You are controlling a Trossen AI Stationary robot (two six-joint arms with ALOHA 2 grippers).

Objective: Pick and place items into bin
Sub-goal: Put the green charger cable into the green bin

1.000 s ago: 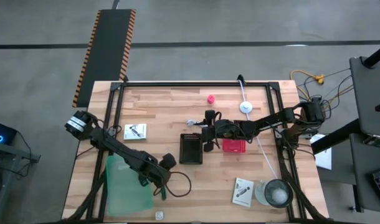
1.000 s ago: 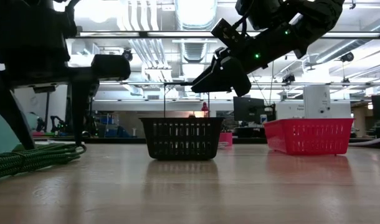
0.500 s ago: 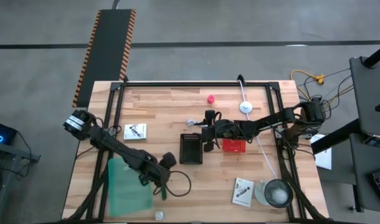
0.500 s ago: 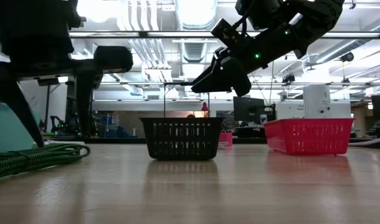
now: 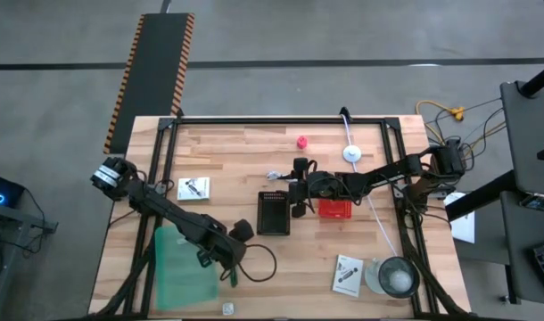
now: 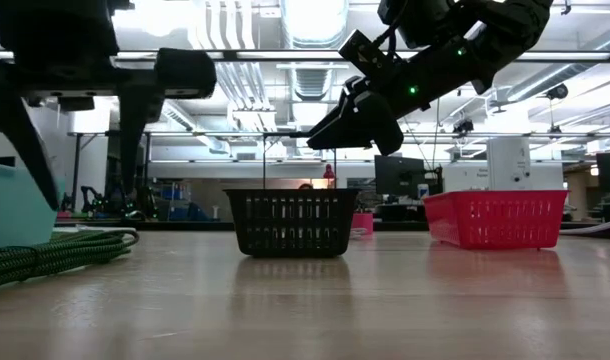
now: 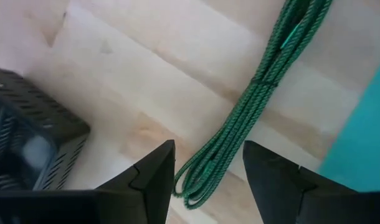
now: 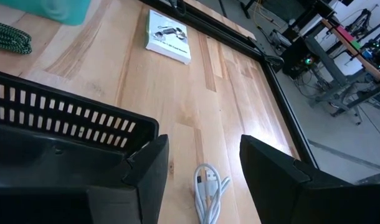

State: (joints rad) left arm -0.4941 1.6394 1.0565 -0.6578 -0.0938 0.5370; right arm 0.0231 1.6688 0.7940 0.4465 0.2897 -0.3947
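Observation:
My left gripper [image 5: 232, 266] [image 7: 209, 155] is open and hangs above a bundled green cord [image 7: 258, 93] [image 6: 45, 255], which lies on the table between the teal pouch [image 5: 185, 267] and a thin black cable loop [image 5: 259, 264]. My right gripper [image 5: 297, 205] [image 8: 202, 146] is open and empty, up in the air over the right edge of the black bin [image 5: 273, 212] [image 6: 292, 221]. A coiled white cable [image 8: 209, 186] [image 5: 274, 176] lies just beyond that bin. A white printed card [image 5: 193, 188] and a red knob [image 5: 301, 141] rest on the table.
A red bin [image 5: 335, 209] stands right of the black one. A white disc on a cord [image 5: 351, 153] lies toward the far right. A second card [image 5: 347, 275] and a clear lidded container [image 5: 397, 278] sit near the right front corner, a small pale piece [image 5: 226, 308] at the near edge.
My left gripper has risen straight up from the table, staying open, while the green cord has stayed on the wood. My right arm has kept still.

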